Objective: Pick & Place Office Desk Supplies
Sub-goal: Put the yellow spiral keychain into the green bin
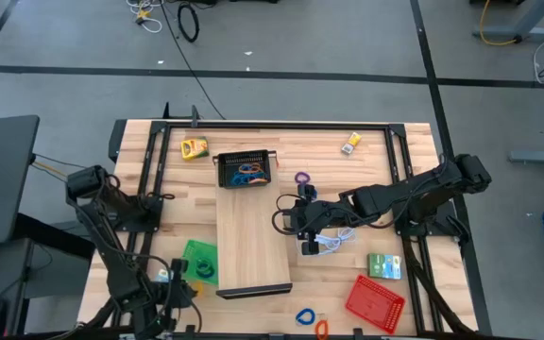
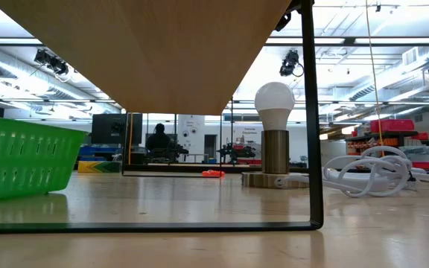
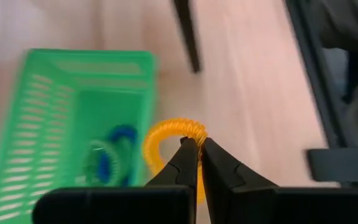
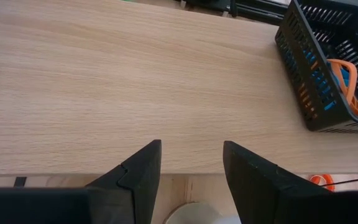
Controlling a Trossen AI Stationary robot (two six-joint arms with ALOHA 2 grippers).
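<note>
My left gripper [image 3: 199, 144] is shut on a yellow coiled loop [image 3: 166, 138], right beside the green mesh tray [image 3: 55, 124], which holds a blue loop [image 3: 118, 138] and a green one. In the high view this gripper [image 1: 178, 280] is at the table's near left, next to the green tray [image 1: 199, 262]. My right gripper [image 4: 191, 165] hangs open over the pale wooden board [image 4: 135, 81], with nothing between its fingers. A purple loop [image 1: 301, 178], a blue loop [image 1: 305, 316], an orange loop [image 1: 321, 328], a green box [image 1: 383, 266] and a yellow box [image 1: 194, 148] lie on the table. My left gripper pinches the yellow loop's coiled rim [image 3: 190, 133] between its two fingertips, on the side of the ring away from the tray. The fingers slant down at it from above. The rest of the ring curves away from the fingertips toward the green tray's wall.
A black mesh tray [image 1: 244, 170] with orange and blue items sits at the board's far end. A red tray [image 1: 374, 302] lies at the near right. A bulb lamp [image 2: 274, 112] and a white cable [image 2: 371, 175] sit under my right arm. A black frame [image 1: 395, 132] edges the table.
</note>
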